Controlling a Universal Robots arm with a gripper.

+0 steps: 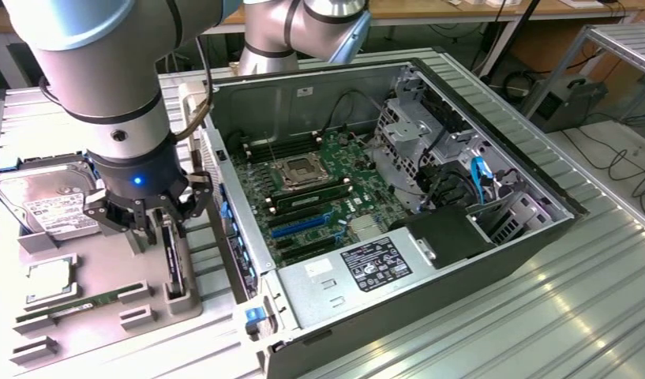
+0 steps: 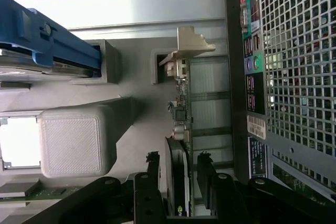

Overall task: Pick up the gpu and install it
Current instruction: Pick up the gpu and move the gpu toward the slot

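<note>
My jaws are partly open and lowered over the gpu [image 1: 174, 259], which stands on its long edge in a slot of the grey holder tray [image 1: 101, 288]. In the wrist view the card [image 2: 181, 108] runs straight out from between my fingers [image 2: 152, 178]. One finger is on each side of it, with a thin gap showing on both sides, so I straddle the card without gripping it. Its silvery bracket [image 2: 191, 43] is at the end farthest from my jaws, seated against a grey block of the tray.

Just beside my jaws, on one side, is the open computer case [image 1: 406, 197]. Its perforated rear panel [image 2: 294, 66] runs alongside the card, and its motherboard [image 1: 322, 189] lies exposed inside. On the other side of my jaws, away from the case, the same tray carries a hard drive [image 1: 48, 201] with a white label, a square processor [image 1: 48, 280] and a narrow green RAM stick [image 1: 75, 306]. All three are apart from the card. The tray and the case both rest on the ribbed metal counter [image 1: 575, 316].
</note>
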